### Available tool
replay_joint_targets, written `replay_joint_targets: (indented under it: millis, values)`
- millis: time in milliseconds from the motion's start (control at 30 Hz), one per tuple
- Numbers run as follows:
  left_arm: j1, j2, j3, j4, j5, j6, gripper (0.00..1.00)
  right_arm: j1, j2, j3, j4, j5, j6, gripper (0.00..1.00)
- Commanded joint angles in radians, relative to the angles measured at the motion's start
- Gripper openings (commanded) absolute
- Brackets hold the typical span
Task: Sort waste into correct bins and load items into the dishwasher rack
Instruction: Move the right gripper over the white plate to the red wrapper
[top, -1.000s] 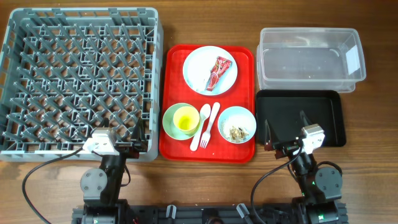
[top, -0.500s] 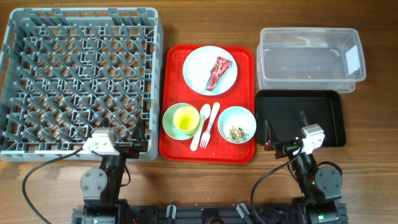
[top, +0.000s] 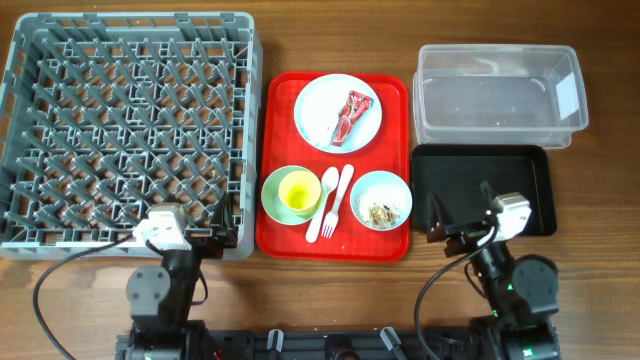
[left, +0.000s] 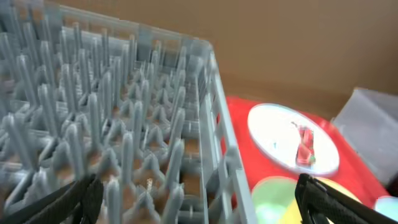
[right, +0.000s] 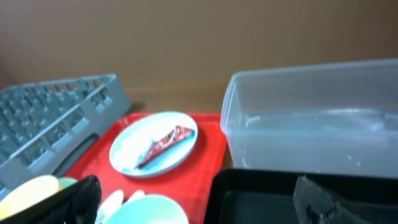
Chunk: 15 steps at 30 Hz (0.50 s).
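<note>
While the right gripper (right: 198, 200) and left gripper (left: 198, 202) hang wide apart and empty, the red wrapper (top: 345, 117) lies on the plate (top: 315, 100) on the red tray (top: 282, 215). It looks light, crinkly and slippery, so pinch one end.

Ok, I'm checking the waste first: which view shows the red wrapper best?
Overhead: the red wrapper lies whole and sharp on the plate, seen from straight above. Right wrist shows it low-angle and blurred; left wrist shows it small, blurred.
</note>
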Motion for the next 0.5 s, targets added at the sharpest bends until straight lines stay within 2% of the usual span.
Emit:
replay_joint_targets:
  millis: [0,300,367,467]
  values:
    - [0.006,0.116,0.164,-0.093,0.012,0.013,1.0,0.005,0.132,0.176,-0.078,-0.031,0.023,1.0]
    - [0.006,0.47,0.521,-0.389,0.012,0.013,1.0,0.005,0.592,0.655,-0.493,-0.061,-0.038,1.0]
    - [0.006,0.525,0.557,-0.409,0.013,0.013,1.0,0.005,0.708,0.776,-0.595,-0.06,-0.067,0.99]
    - [0.006,0.552,0.559,-0.41,0.013,0.012,1.0,0.005,0.813,0.861,-0.641,-0.102,-0.078,1.0]
